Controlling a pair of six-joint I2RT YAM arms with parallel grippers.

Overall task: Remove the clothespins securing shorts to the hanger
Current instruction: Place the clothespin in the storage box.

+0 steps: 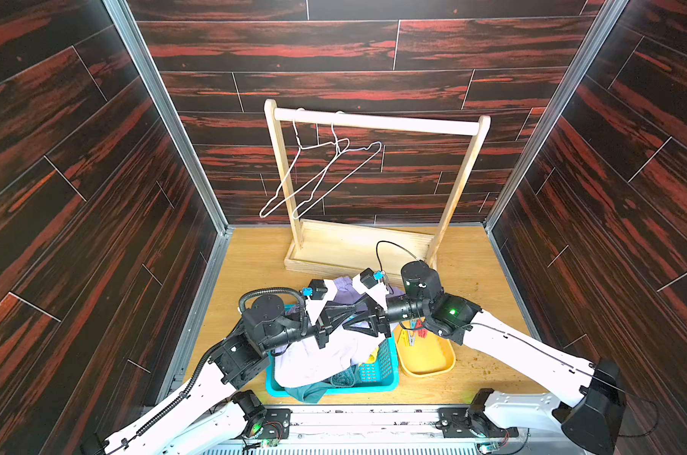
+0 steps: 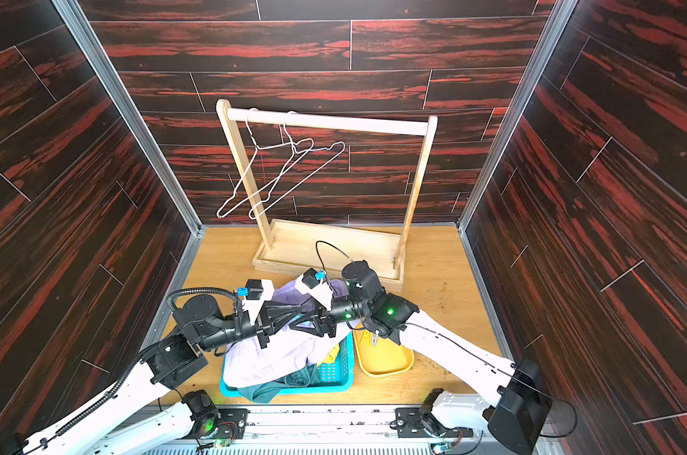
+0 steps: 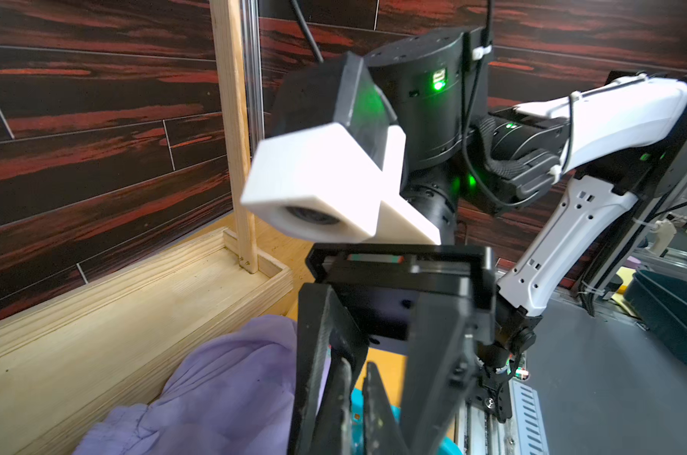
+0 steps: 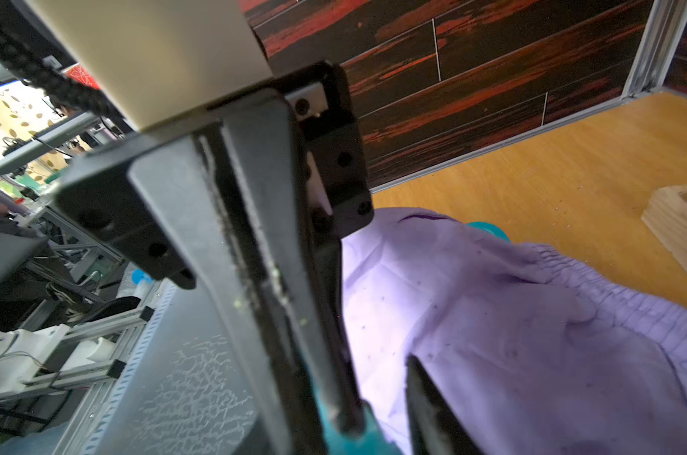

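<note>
Left gripper (image 1: pixel 354 311): its fingers are pressing together and pointing at the other arm above the basket. A teal peg is pinched there.
Right gripper (image 1: pixel 359 322): its jaws are standing apart on either side of the left tips, holding nothing I can see.
Step in hand: I am reading this as a handover. I am planning to close the right squarely and loosen the left as that grip closes.
Shorts: the pale lavender fabric shorts (image 1: pixel 322 354) are lying heaped on the turquoise slotted plastic basket (image 1: pixel 373 388). A dark teal pair (image 1: pixel 310 394) is spilling over its near rim.
Clothespins: small plastic pegs (image 1: pixel 412 335), red and yellow, are lying in the oval yellow tray (image 1: pixel 430 360) just beside the basket.
In the way: the right wrist is hanging over that tray, and loose fabric is sitting under both sets of tips.
Around: two bare white wire hangers (image 1: pixel 322 177) are hanging on the pale wooden rack (image 1: pixel 373 122).
</note>
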